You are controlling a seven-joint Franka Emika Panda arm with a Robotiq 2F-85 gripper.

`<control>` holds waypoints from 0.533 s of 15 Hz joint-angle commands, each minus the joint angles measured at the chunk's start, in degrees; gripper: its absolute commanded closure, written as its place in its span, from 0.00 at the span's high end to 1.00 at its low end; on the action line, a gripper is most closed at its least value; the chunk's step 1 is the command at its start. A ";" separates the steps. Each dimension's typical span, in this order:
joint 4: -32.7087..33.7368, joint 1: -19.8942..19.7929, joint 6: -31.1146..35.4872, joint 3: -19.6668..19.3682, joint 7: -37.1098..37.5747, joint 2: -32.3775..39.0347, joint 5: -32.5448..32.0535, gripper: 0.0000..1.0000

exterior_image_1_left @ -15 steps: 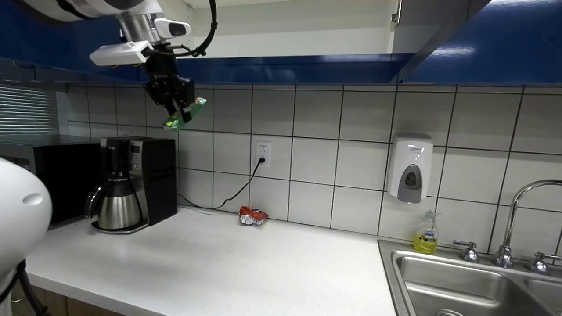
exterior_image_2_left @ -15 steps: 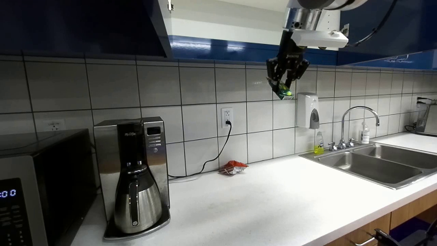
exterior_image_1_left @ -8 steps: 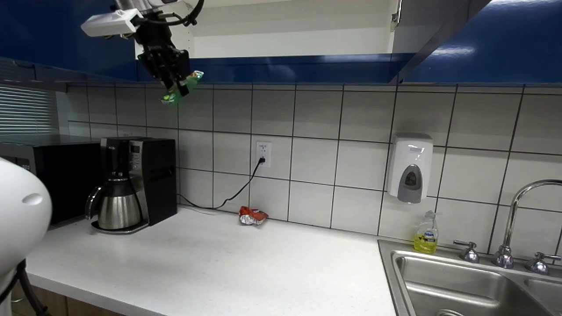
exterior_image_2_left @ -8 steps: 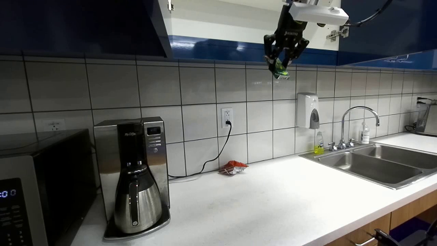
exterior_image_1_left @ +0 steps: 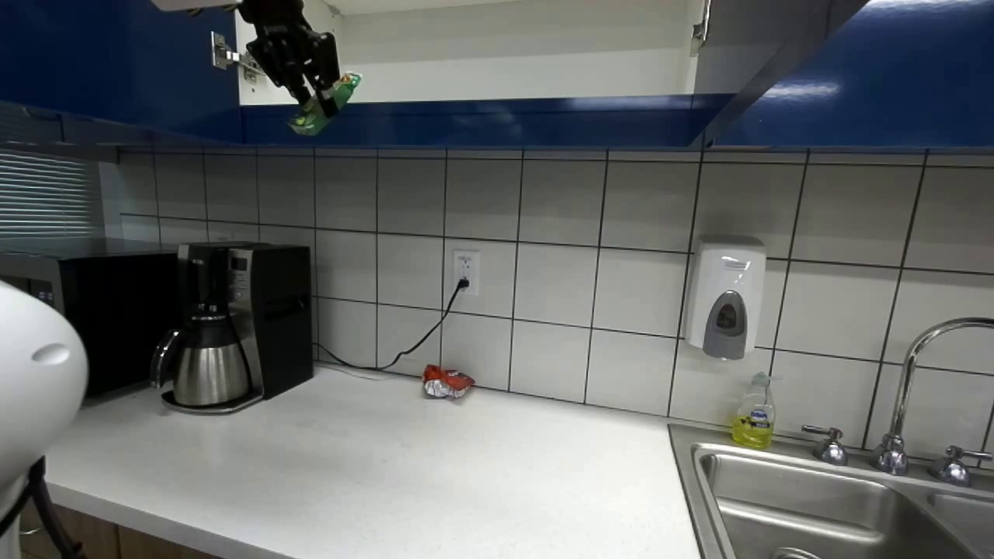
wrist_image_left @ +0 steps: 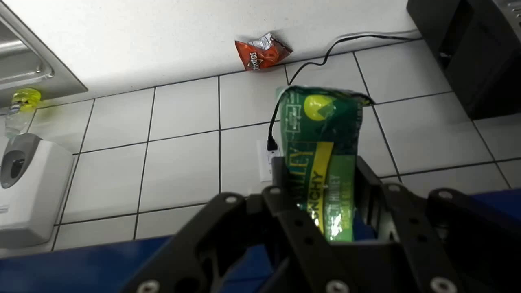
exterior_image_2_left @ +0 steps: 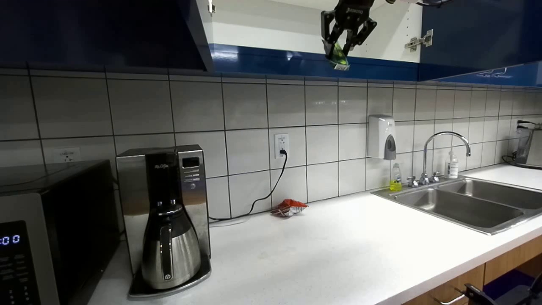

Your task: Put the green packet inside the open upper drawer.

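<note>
Green packet [wrist_image_left: 321,162] is hanging clamped in the gripper [exterior_image_2_left: 338,53], outside the open upper cabinet [exterior_image_1_left: 512,74]. Below, the white counter [exterior_image_1_left: 404,466] and the tiled wall [exterior_image_1_left: 481,194] are looking just as they did half a second ago. The open upper cabinet is showing more of its near left corner in an exterior view, where a metal hinge [exterior_image_1_left: 225,54] is now coming out from behind the white camera housing [exterior_image_1_left: 190,4]. The sink [exterior_image_1_left: 693,477], the microwave [exterior_image_2_left: 63,224] and the coffee maker [exterior_image_2_left: 163,182] are staying in place. A white arm link [exterior_image_1_left: 39,373] is bulging in at the left edge of an exterior view, barely shifting, while the housing is shrinking to a sliver at the top.

The gripper is hanging higher in both exterior views than half a second ago. It is pointing downward at a slant, its fingers [wrist_image_left: 281,175] pressing on opposite sides of the packet. By the wall, a crumpled red bag [wrist_image_left: 262,53] is lying unmoved. The green packet is tilting, one end lower than the other; mostly over the tiles half a second ago, it is now overlapping the dark blue lower edge [exterior_image_2_left: 275,63] in both exterior views, its upper end reaching across the white interior [exterior_image_2_left: 275,36] in an exterior view.
</note>
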 commanded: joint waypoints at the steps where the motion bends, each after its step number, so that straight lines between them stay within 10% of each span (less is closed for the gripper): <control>1: 7.05 -2.22 -1.82 1.49 1.55 4.80 -0.46 0.16; 8: 19.69 -3.07 -6.74 1.56 3.46 14.13 -0.82 0.16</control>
